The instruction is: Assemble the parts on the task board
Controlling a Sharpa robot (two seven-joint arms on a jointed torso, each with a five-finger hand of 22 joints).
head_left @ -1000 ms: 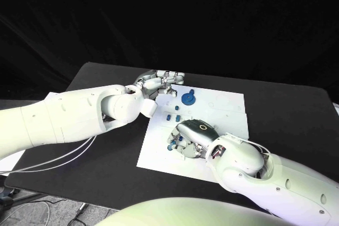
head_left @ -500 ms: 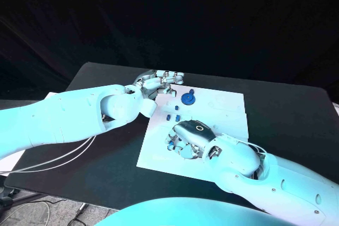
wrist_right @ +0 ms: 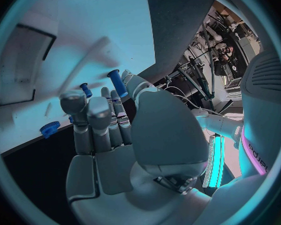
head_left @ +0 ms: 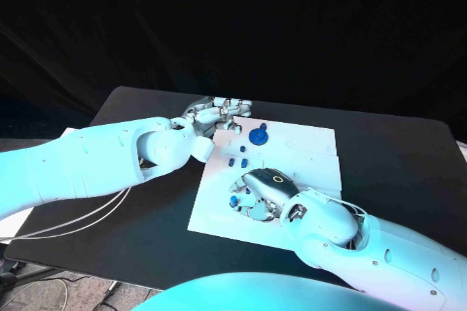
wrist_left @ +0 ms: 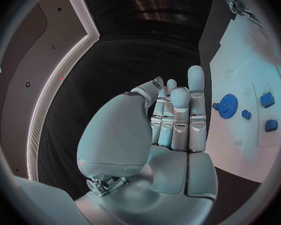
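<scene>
White task board (head_left: 301, 146), frame centre: right hand (head_left: 261, 189) opens by a small blue peg (wrist_right: 117, 83), holding nothing; left hand (head_left: 216, 113) empty, fingers closed.

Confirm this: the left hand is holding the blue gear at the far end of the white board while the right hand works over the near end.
Not quite. The left hand holds nothing; the blue gear sits on the white board beside its fingers, apart from them, as the left wrist view shows. The right hand is indeed over the near end.

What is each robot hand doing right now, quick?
Left robot hand: open, fingers straight, holding nothing, beside the blue gear.
Right robot hand: over the board among blue pegs; opening, holding none.
</scene>
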